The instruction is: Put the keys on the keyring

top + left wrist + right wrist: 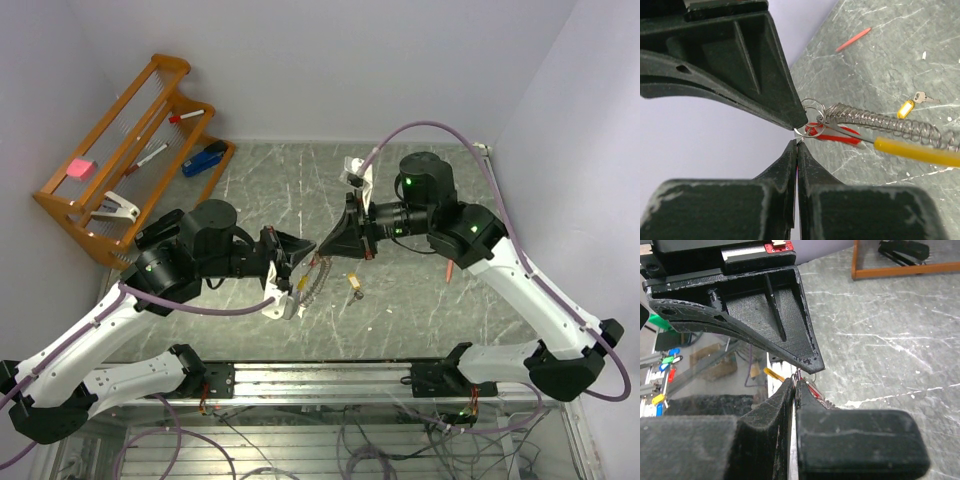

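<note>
Jaws on both arms: the left pair pressed together with no gap, the right pair a sliver apart, both pinching thin wire at the head of the keyring [313,283], so the ring hangs between them above the table [420,180] and does not lie on it.

Entry 1, overhead view: left gripper [297,258] and right gripper [326,246] meet nose to nose over mid-table, and the keyring dangles just below their tips. One yellow-headed key [353,286] lies loose on the table just beside the hanging ring, not yet threaded. Also present are a red stick [451,270], farther right by the right arm, and a wooden rack [165,68] in the far left corner. Neither belongs to the job.

Entry 2, left wrist view: the left pair is closed, with a small split loop [806,131] caught at the tips. The right gripper's nearly closed tip touches the neighbouring loops from above. The likely purpose is that one grip steadies the ring while the other works a loop. A red-headed key [837,136] sits at those loops; it cannot be told whether it is fully threaded on. The coiled body runs off to the right, with the yellow tag [920,152] alongside it.

Entry 3, right wrist view: the right pair is nearly closed, with fine wire emerging between the tips. The left gripper's tip rests just above. Beyond them the red key and the coil are only glimpsed, mostly hidden.
</note>
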Action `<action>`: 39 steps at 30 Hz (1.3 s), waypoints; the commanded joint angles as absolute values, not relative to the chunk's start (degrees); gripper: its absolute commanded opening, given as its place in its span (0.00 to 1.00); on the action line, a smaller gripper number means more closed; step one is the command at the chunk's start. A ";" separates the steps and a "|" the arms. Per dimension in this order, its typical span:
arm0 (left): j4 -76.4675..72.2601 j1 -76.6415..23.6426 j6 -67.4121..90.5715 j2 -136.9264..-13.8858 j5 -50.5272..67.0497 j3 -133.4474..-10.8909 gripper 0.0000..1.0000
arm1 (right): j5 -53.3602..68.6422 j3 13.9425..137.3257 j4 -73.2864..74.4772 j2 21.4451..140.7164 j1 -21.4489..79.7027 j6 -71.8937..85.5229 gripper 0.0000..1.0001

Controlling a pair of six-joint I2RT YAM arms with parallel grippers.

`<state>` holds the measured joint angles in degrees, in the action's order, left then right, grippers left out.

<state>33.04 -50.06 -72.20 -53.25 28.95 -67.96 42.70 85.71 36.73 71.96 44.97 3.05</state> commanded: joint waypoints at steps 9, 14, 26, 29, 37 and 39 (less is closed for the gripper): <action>27.42 -49.81 -63.64 -52.79 26.07 -68.31 0.07 | 36.20 78.82 22.12 66.62 45.15 14.04 0.00; 27.52 -49.77 -61.32 -53.34 25.67 -68.79 0.07 | 33.08 76.96 19.24 65.75 45.58 15.93 0.00; 29.37 -49.81 -58.21 -54.16 25.36 -70.43 0.07 | 28.16 75.18 16.51 64.77 45.80 18.54 0.00; 30.12 -49.81 -58.23 -54.10 25.86 -70.66 0.07 | 27.75 74.86 16.03 64.86 45.86 19.24 0.00; 31.71 -49.75 -59.84 -54.14 26.23 -71.12 0.07 | 27.05 75.25 16.49 65.48 45.79 19.73 0.00; 30.92 -49.82 -59.41 -54.14 25.66 -71.03 0.07 | 27.89 75.28 16.68 65.73 45.85 19.62 0.00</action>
